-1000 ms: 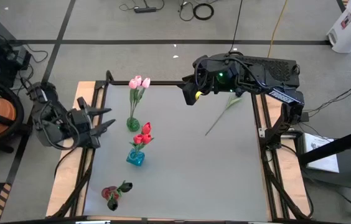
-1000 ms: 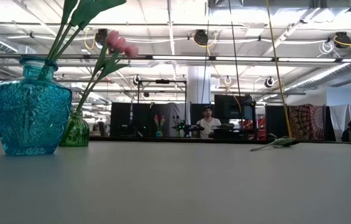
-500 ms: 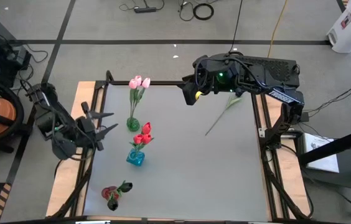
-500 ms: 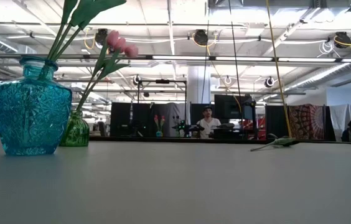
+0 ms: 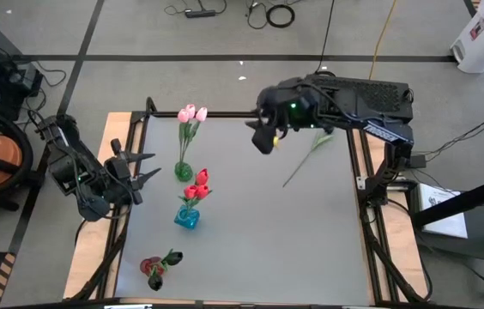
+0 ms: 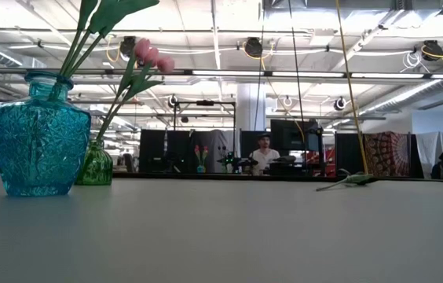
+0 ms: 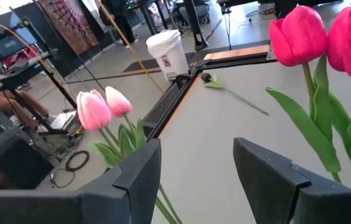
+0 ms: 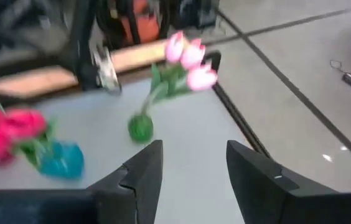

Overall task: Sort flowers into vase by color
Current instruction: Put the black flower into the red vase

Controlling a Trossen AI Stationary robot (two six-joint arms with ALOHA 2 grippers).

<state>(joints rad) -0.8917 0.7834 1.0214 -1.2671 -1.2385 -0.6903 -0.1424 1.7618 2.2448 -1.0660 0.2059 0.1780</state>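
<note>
Flowers on the desk
Both tools gape empty: left tool beside the green vase, right tool near a loose stem.

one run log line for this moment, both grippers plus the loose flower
left gripper: open, empty, table's left edge | right gripper: open, empty, above table's far side | loose flower: flat on table, unsorted
</note>
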